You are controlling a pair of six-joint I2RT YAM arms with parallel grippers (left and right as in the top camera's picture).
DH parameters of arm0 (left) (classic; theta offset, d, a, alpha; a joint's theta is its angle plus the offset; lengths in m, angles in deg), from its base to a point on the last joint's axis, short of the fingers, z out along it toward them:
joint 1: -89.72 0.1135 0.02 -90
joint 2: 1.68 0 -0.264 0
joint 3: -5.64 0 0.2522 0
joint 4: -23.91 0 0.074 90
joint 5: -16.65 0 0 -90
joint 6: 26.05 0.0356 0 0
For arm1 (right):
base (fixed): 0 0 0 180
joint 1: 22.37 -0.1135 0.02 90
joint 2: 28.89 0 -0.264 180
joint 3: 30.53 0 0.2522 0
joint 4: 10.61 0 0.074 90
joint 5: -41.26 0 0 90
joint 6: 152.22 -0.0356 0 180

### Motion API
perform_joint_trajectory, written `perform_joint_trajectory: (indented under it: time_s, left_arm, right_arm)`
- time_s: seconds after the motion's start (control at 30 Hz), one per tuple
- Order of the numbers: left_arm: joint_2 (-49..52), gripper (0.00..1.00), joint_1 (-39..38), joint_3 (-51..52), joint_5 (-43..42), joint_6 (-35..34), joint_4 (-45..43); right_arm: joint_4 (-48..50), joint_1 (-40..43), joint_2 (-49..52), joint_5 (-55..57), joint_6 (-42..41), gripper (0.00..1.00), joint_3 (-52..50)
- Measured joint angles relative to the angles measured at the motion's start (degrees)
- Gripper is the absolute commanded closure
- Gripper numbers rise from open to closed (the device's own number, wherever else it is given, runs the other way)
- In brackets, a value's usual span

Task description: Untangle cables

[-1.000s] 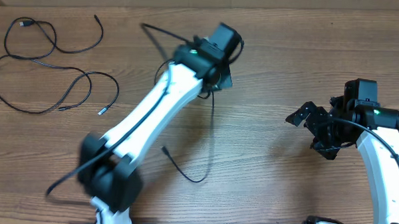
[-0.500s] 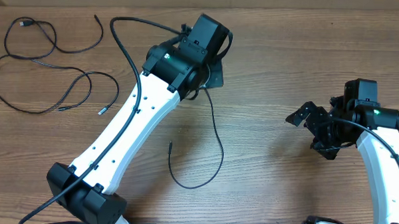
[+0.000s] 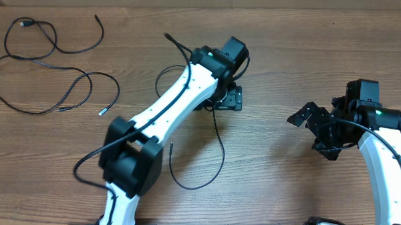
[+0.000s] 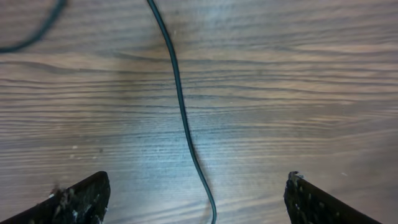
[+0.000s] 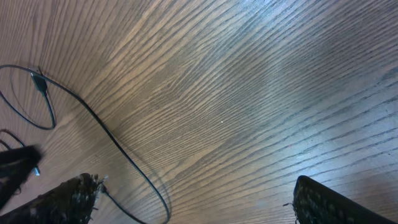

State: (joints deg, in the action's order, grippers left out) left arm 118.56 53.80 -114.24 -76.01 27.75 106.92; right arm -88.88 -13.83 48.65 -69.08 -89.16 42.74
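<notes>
cable [image 4: 180, 106] lying limp, thin, light on surface [image 4: 311, 93] | left fingers [image 4: 78, 198] hanging spread astride it, pinching nothing | right fingers [image 5: 323, 202] gaping, empty | I'm reckoning: pinching near plug end

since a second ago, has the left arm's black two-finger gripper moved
Yes. The left gripper has shifted toward the near edge and slightly right in the overhead view, judged against the two thin black cables lying unmoved at far left.

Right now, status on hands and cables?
Left hand open over centre cable, not gripping. Right hand open, empty. Other cables spread far left. Nothing in the way.
</notes>
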Motion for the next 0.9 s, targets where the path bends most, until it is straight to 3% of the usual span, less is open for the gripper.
perform_joint_trajectory:
  time_s: [0.5,0.6,0.63,0.9]
  left_arm:
    - [10.3,0.28,-1.1,0.0,-0.8,-3.4,1.0]
    - [11.4,0.45,-1.2,0.0,-0.8,-4.6,1.0]
    - [11.6,0.47,-1.2,0.0,-0.8,-4.9,0.9]
    - [12.2,0.39,-1.2,0.0,1.6,-5.6,-0.3]
  right_arm:
    - [0.0,0.0,0.0,0.0,0.0,0.00,0.0]
    - [0.0,0.0,0.0,0.0,0.0,0.00,0.0]
    - [0.0,0.0,0.0,0.0,0.0,0.00,0.0]
    - [0.0,0.0,0.0,0.0,0.0,0.00,0.0]
